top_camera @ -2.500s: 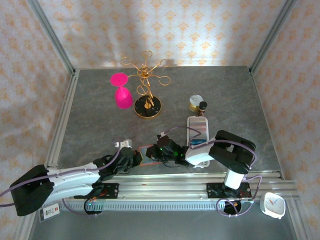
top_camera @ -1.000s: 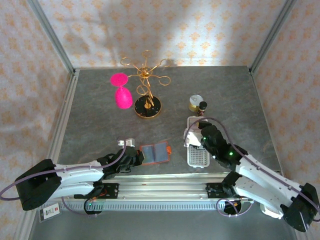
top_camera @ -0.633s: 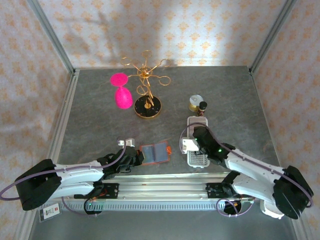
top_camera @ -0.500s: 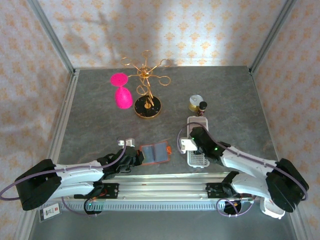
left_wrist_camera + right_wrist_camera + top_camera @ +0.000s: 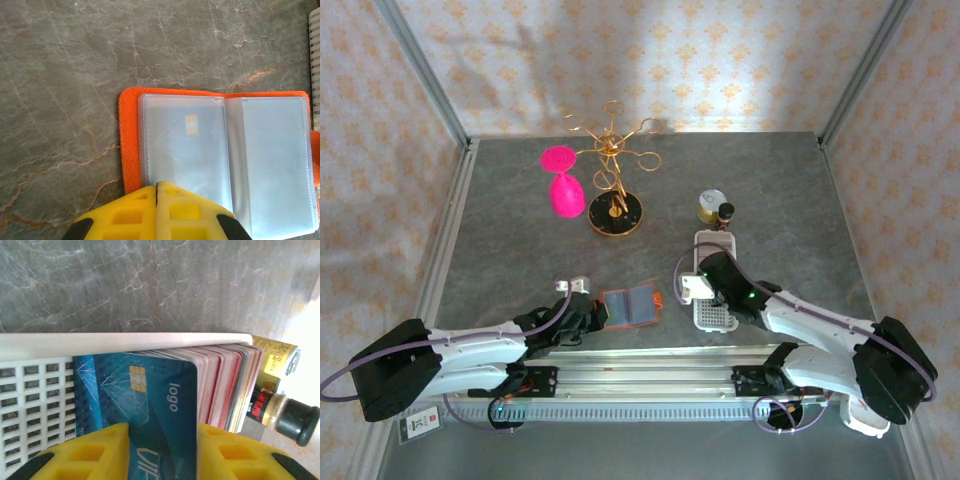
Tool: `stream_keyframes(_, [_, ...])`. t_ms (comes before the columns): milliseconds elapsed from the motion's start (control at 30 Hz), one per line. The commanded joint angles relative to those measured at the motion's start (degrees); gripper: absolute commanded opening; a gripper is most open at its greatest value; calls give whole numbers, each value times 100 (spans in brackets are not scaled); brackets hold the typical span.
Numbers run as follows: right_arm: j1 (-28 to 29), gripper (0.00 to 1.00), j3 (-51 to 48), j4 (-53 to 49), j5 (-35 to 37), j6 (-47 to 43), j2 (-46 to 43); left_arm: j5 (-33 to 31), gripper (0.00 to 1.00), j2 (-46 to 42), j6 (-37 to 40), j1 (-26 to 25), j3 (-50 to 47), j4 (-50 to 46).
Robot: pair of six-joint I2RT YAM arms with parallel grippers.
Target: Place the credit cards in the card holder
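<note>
The orange-red card holder (image 5: pixel 628 307) (image 5: pixel 225 150) lies open flat on the table, its clear pockets up and a card with a gold chip in the left pocket. My left gripper (image 5: pixel 592 318) (image 5: pixel 157 187) is shut, its tips resting on the holder's near left edge. The credit cards (image 5: pixel 225 380) stand packed on edge in the white slotted tray (image 5: pixel 716 322) (image 5: pixel 125 340). A teal-blue card (image 5: pixel 150 390) leans out at the front of the stack. My right gripper (image 5: pixel 712 268) (image 5: pixel 162 432) is low over the tray, one yellow finger on each side of that blue card, with a gap still between them.
A small dark-capped bottle (image 5: pixel 725 212) (image 5: pixel 290 420) and a gold tin (image 5: pixel 712 207) stand just beyond the tray. A gold wire rack (image 5: pixel 613 190) and a pink glass (image 5: pixel 563 185) are at the back left. A white clock (image 5: pixel 865 410) sits beyond the rail, bottom right.
My right arm swung from the card holder back to the tray and came up over the stack; its jaws opened and are now closing around the blue card. The left gripper stayed put.
</note>
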Motion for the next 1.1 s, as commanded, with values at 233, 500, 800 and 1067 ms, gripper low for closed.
stream_keyframes(233, [-43, 21, -183, 134, 31, 83, -354, -158, 0, 130, 71, -24, -8, -422])
stream_keyframes(500, [-42, 17, -117, -41, 172, 100, -483, -151, 0, 95, 80, -24, 10, -439])
stream_keyframes(800, [-27, 3, 138, -770, 49, 338, -761, -175, 0, 112, 122, -30, 45, -477])
stream_keyframes(1067, [309, 0, 1008, -2492, -1157, 1199, -948, -152, 0, 263, 143, -22, 113, -455])
